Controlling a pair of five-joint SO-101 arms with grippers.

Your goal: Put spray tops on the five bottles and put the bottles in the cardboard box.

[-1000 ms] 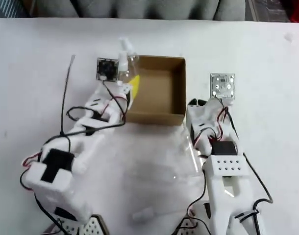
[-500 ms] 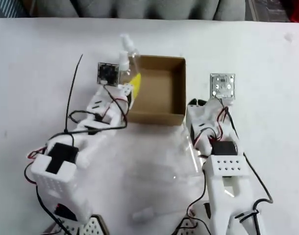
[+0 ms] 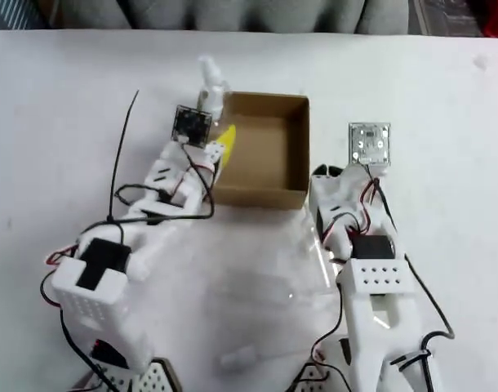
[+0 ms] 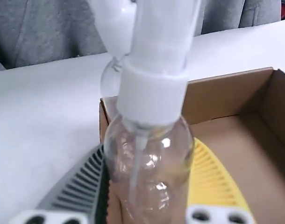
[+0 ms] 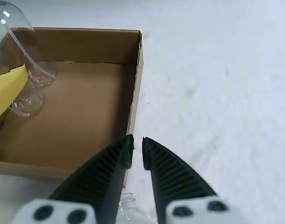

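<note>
Fingers [image 4: 212, 186] of the left gripper [image 4: 147, 196] pinch a capped bottle [image 4: 147, 154] at the cardboard box [image 3: 261, 196]. The right gripper [image 5: 137, 151] has its black fingers pressed almost together, holding nothing.
At the high view's lower centre a white spray top [image 3: 237, 357] lies on the table [image 3: 445, 82]. At the bottom edge of the right wrist view, a loose bottle neck [image 5: 126, 205] shows just beneath the right gripper, which sits outside the box's lower right corner. The capped bottle stands tilted at the box's upper left corner, its white top toward the frame's top.
</note>
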